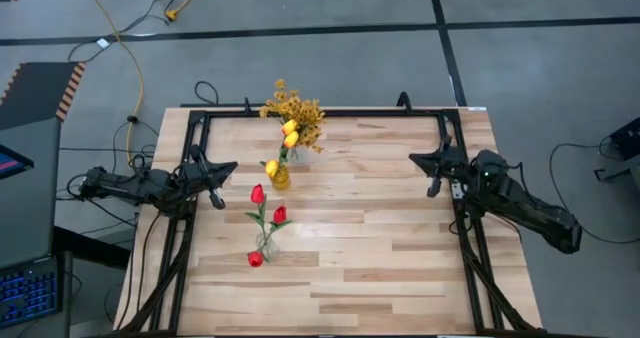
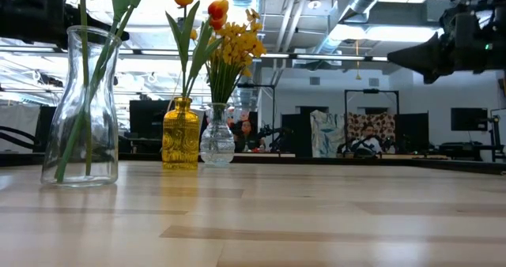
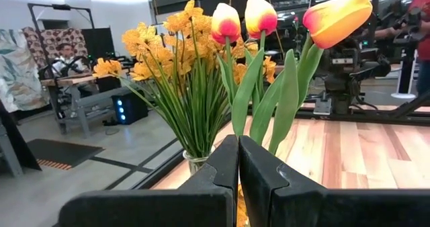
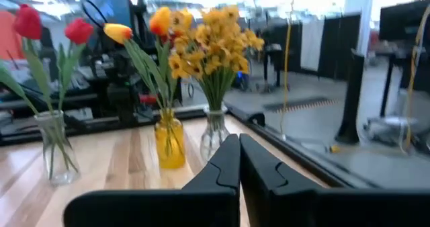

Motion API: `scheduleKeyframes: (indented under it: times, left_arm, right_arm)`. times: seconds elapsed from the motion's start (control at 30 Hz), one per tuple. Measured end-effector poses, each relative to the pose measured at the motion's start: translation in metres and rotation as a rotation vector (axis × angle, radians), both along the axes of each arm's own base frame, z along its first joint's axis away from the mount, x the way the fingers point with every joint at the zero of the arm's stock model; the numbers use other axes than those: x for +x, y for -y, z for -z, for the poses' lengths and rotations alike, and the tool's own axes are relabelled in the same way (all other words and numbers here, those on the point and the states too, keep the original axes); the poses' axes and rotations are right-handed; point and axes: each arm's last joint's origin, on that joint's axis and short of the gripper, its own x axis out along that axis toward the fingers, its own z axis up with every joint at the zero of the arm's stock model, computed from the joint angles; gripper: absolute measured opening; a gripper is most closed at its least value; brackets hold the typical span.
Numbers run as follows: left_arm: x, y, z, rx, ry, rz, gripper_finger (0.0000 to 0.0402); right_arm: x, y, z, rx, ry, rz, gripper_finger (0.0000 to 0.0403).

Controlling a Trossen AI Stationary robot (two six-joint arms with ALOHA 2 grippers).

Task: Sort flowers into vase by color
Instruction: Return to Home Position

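Observation:
Three vases stand on the table. Red tulips (image 1: 262, 223) stick by their stems into a clear glass vase (image 2: 81, 109) nearest the near edge. Yellow-orange tulips (image 3: 269, 25) stand in an amber vase (image 1: 280, 176). Mustard-yellow sprays (image 1: 292, 110) fill a small clear vase (image 2: 217, 137) by the far edge. My left gripper (image 1: 222, 168) hovers shut at the table's left side, apart from the vases; in its wrist view the fingers (image 3: 238, 161) are closed. My right gripper (image 1: 420, 159) hovers shut at the right side (image 4: 238, 156).
A black frame (image 1: 330, 111) runs along the table's far edge and down both sides under the arms. Bare wood (image 1: 370, 238) spreads between the vases and the right arm. People sit in the room (image 2: 368, 141) beyond the table.

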Motion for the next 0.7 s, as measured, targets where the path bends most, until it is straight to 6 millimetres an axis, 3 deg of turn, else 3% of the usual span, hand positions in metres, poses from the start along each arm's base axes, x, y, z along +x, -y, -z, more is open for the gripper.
scheduleKeyframes:
  times: [0.07, 0.7]
  left_arm:
    - [0.000, 0.000, 0.000, -0.002, 0.002, 0.000, 0.0000]
    - [0.000, 0.000, 0.001, 0.035, -0.025, 0.004, 0.0000]
  right_arm:
    - [0.003, 0.001, 0.010, -0.015, 0.027, -0.011, 0.0031]
    - [0.010, -0.004, 0.025, 0.118, -0.102, 0.008, 0.0028]
